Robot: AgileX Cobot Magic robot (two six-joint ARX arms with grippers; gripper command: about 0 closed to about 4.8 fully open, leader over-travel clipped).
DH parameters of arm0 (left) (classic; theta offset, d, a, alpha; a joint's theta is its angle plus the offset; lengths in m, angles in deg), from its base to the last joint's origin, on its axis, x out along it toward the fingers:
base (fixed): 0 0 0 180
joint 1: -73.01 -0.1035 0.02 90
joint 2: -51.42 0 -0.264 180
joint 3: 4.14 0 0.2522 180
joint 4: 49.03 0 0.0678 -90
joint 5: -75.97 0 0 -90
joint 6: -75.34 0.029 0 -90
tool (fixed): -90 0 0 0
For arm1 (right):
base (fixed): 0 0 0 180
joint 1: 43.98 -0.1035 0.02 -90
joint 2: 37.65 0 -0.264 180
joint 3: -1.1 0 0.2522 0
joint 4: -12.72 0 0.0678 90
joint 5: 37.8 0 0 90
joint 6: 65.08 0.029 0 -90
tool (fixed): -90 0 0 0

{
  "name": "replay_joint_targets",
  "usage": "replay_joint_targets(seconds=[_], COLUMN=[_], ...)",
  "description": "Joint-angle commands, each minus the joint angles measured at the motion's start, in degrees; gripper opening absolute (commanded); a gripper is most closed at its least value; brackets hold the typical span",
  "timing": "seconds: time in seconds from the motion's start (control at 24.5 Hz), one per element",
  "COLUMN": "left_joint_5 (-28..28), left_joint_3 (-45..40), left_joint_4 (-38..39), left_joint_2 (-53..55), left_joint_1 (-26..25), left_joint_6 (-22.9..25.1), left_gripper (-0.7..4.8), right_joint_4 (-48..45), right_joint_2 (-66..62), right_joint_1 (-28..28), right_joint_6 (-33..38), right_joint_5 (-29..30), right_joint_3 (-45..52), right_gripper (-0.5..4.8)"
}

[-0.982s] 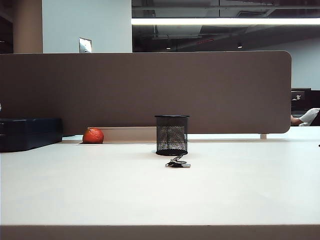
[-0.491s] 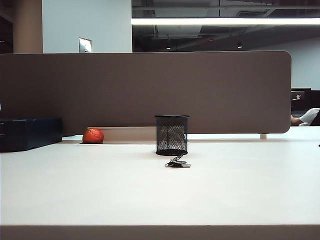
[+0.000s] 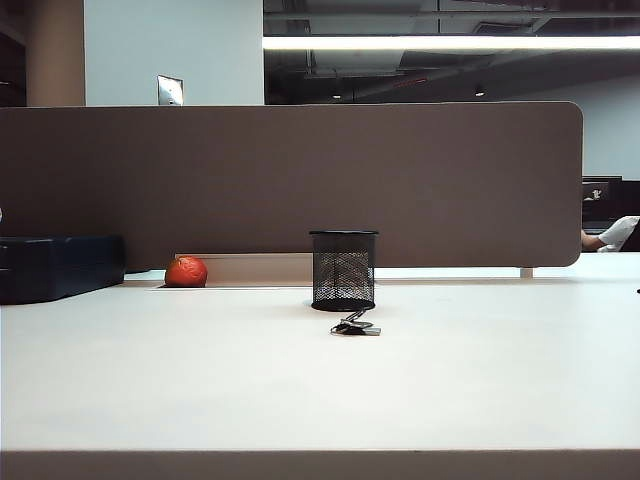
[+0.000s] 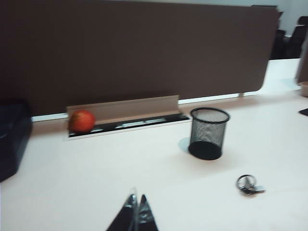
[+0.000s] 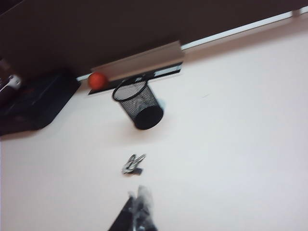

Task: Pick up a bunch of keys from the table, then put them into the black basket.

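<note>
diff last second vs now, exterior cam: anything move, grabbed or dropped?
Nothing visibly changed. The bunch of keys lies on the table just in front of the black basket, as before; nothing taken hold of or let go. Neither arm shows in that view. In the wrist views the left gripper and right gripper are shut, above the table.

No text, label, brand, number or sign can be read on anything in these views.

Bunch of keys (image 3: pixel 355 326) before black basket (image 3: pixel 343 270)
</note>
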Motion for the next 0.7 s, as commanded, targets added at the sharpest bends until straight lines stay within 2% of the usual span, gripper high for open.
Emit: replay_joint_targets(seconds=[0.04,0.25,0.41,0.7], left_joint_5=[2.7,5.1,6.3,7.3], left_joint_3=[1.1,1.7,1.9,2.0], left_joint_4=[-0.3,0.5,2.4,4.0], left_joint_2=[0.0,0.0,0.0,0.0], left_joint_1=[0.0,0.0,0.0,0.0], left_joint_6=[-0.9,-2.5,-3.8,-3.8], left_gripper=[-0.06,-0.06,-0.06,-0.06], right_joint_4=[-0.7,-0.7,-0.7,-0.5], right_joint_2=[-6.7,-16.9,-24.9,-32.9], right_joint_1=[0.0,-0.1,-0.1,-0.1], right_joint_6=[0.0,0.0,0.0,0.1], right_joint_5=[3.7,7.5,13.7,17.1], right_joint_3=[-3.9,-11.0,-16.9,-22.2], right_gripper=[-0.09,-0.09,-0.09,-0.08])
